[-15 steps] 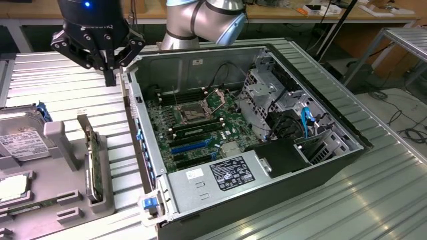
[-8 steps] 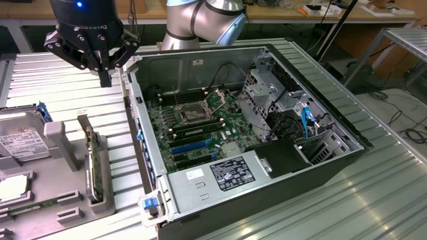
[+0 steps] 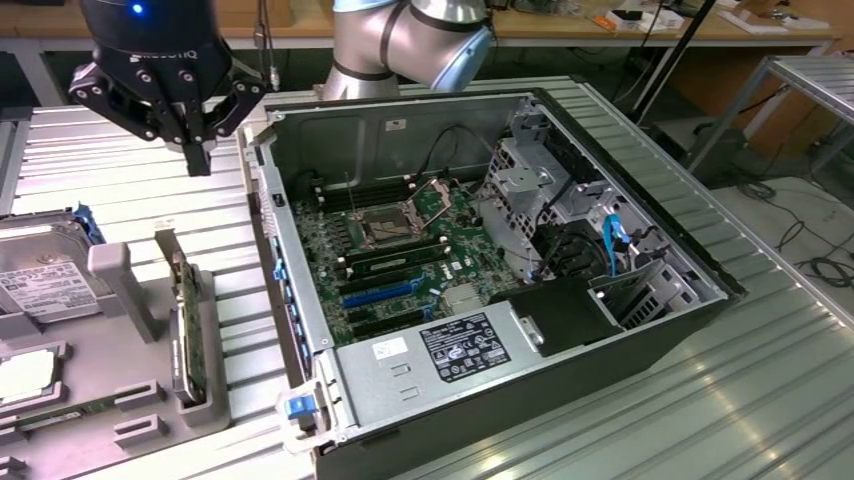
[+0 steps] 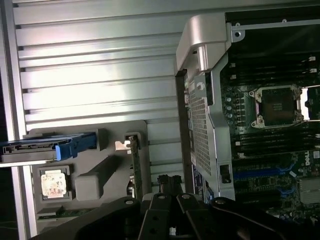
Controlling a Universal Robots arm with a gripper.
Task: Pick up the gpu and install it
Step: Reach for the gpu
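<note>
Task barely begun from what I see; my claw [image 3: 198, 160] hangs above the counter [image 3: 120, 170], fingers pressed together, gripping nothing; it sits up and back of the gpu [image 3: 187, 320], well apart from it, no contact. The gpu stands on edge in the grey parts holder [image 3: 134, 400] on the exterior view's left, just beside the open computer case [image 3: 641, 330]; a hard drive [image 3: 47, 285] rests in the same holder further left. Inside the case the motherboard [image 3: 400, 240] lies exposed; the blue expansion slots [image 3: 380, 292] look unoccupied, though I can't be sure at this angle. Judging by that: pickup not done, install not done; whole job left.
</note>
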